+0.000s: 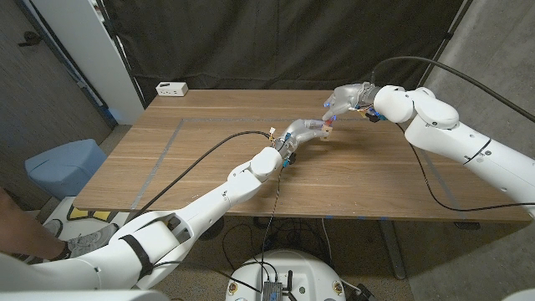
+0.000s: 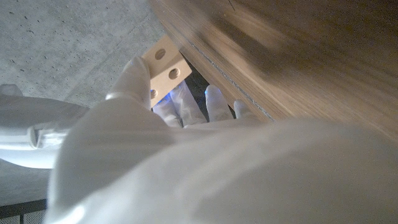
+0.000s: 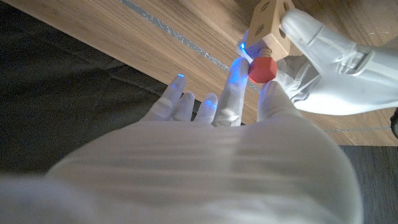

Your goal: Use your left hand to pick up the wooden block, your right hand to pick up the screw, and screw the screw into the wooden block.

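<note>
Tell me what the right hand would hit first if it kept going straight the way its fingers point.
Most likely the red screw, which sits at the right hand's fingertips against the wooden block held by the left hand. Just behind it come the block and that hand; depth between them is hard to judge.

Red-headed screw (image 3: 262,69) against the wooden block (image 3: 268,25) (left hand (image 3: 336,68) gripping), right hand (image 3: 224,118) fingers alongside.

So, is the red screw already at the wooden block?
Yes: in the right wrist view the red screw sits against the wooden block, which the left hand holds.
</note>
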You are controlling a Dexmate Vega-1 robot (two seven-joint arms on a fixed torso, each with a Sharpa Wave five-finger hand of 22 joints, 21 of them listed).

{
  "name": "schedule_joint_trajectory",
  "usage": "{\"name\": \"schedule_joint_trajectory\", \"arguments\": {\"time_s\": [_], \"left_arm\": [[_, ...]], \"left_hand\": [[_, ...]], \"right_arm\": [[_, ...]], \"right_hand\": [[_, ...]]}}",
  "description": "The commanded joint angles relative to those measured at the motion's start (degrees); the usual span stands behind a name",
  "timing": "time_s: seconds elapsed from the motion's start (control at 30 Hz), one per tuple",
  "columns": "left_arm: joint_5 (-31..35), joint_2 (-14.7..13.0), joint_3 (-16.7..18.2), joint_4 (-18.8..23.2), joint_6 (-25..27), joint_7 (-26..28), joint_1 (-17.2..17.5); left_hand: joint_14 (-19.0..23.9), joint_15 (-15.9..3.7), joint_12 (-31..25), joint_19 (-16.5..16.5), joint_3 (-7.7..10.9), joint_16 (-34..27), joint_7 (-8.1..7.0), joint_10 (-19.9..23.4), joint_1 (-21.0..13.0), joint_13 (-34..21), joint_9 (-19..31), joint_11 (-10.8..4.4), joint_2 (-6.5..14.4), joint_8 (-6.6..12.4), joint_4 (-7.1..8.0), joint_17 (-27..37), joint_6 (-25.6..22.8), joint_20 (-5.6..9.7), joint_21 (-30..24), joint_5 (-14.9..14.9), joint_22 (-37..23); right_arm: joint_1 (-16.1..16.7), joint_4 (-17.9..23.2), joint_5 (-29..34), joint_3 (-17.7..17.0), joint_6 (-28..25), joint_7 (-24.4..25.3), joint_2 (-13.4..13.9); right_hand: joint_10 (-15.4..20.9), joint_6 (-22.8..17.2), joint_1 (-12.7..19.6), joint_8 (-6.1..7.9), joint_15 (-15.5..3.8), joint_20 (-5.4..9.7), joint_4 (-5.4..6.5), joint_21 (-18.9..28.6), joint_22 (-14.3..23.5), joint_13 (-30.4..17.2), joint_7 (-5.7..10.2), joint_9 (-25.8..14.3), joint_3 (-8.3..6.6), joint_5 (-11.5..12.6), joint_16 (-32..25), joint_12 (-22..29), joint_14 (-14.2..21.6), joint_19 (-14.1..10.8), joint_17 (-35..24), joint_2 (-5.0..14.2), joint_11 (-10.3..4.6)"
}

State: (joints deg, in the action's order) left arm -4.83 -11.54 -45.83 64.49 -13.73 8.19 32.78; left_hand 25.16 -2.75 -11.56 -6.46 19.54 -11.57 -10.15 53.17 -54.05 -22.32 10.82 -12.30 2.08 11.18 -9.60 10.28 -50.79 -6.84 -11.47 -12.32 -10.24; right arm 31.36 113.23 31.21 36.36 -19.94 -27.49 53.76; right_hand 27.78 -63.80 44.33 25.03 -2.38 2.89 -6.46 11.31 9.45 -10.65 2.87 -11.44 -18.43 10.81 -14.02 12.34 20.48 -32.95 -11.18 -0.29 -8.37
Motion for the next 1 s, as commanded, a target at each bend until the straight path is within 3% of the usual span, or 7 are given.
{"name": "schedule_joint_trajectory", "arguments": {"time_s": [0.03,0.27,0.83,1.0], "left_arm": [[-0.03,0.02,-0.01,-0.12,-0.04,-0.05,-0.07],[-0.07,-0.14,0.05,0.28,0.22,0.0,0.1],[-0.2,-0.15,0.08,0.21,0.2,-0.14,0.05],[-0.18,-0.05,0.02,-0.09,-0.06,-0.29,-0.14]], "left_hand": [[0.49,-3.22,-0.42,-0.32,1.28,0.06,0.7,0.31,-0.41,-1.46,0.27,0.0,1.99,0.35,0.74,0.05,-1.47,-0.35,-0.3,-0.26,-0.27],[0.5,-3.24,-0.39,-0.34,1.3,0.06,0.75,0.25,-0.44,-1.44,0.27,0.0,1.97,0.35,0.7,0.04,-1.47,-0.36,-0.3,-0.25,-0.27],[0.51,-3.26,-0.48,-0.29,1.43,0.08,0.8,0.38,-0.47,-1.49,0.27,-0.01,2.05,0.38,0.69,0.03,-1.56,-0.36,-0.29,-0.28,-0.27],[0.51,-3.27,-0.49,-0.29,1.46,0.09,0.66,0.38,-0.49,-1.5,0.27,-0.01,2.04,0.39,0.67,0.02,-1.59,-0.37,-0.29,-0.28,-0.27]], "right_arm": [[-0.09,0.46,2.06,1.25,-1.25,0.08,-0.22],[-0.31,0.62,4.82,2.25,-2.36,-0.01,-0.7],[0.5,0.84,8.04,2.26,-3.91,1.25,-1.85],[0.99,1.21,8.11,1.79,-4.17,1.86,-1.82]], "right_hand": [[1.15,-1.41,-0.52,0.48,-4.83,0.13,-0.08,0.2,0.24,-0.17,-0.05,-0.06,0.35,0.21,-0.39,0.46,0.93,-0.69,-0.04,0.1,-0.04],[2.62,-4.16,-0.87,1.04,-5.09,0.35,-0.26,0.25,0.25,-0.13,-0.13,0.1,0.66,0.26,-0.47,0.47,1.87,-1.41,0.07,0.23,0.32],[7.22,-11.61,-1.57,2.56,-5.67,0.96,-0.65,0.25,0.27,0.01,-0.35,0.45,1.3,0.31,-0.78,0.53,4.52,-3.15,0.11,0.99,-1.44],[7.66,-11.54,-4.03,2.05,-5.45,0.9,0.38,0.11,0.28,0.03,-0.76,0.58,2.24,0.06,-0.63,0.21,4.82,-3.21,0.02,0.67,-0.75]]}}
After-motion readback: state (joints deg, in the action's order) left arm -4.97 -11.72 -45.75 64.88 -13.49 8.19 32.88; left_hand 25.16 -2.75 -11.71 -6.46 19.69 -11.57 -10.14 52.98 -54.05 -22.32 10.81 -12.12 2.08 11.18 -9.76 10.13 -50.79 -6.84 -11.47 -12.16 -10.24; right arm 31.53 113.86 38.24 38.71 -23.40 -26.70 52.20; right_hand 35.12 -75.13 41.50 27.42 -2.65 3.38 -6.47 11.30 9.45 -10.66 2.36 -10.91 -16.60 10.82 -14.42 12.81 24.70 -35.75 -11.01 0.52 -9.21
